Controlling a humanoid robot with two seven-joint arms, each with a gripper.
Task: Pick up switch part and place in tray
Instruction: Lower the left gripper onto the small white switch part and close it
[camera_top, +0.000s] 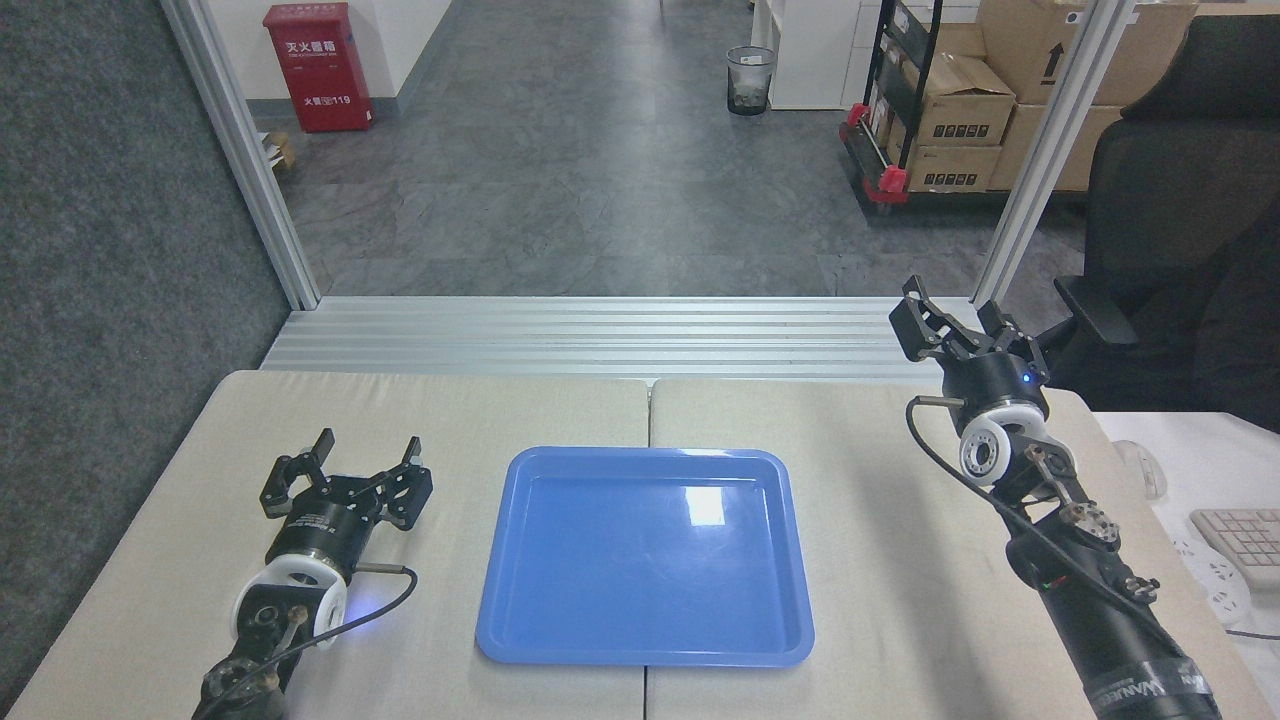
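Observation:
The blue tray (520, 620) lies in the middle of the beige table with nothing in it. No switch part shows anywhere in the head view. My left gripper (366, 444) is open over the table just left of the tray, its two fingers pointing away from me with nothing between them. My right gripper (950, 293) is open at the far right edge of the table, well clear of the tray, and holds nothing.
A seam (648, 410) splits the table into two halves. An aluminium rail platform (620, 335) runs along the far edge. A white keyboard (1240, 540) and a power strip (1215, 590) lie at the right. A black chair (1180, 220) stands behind my right gripper.

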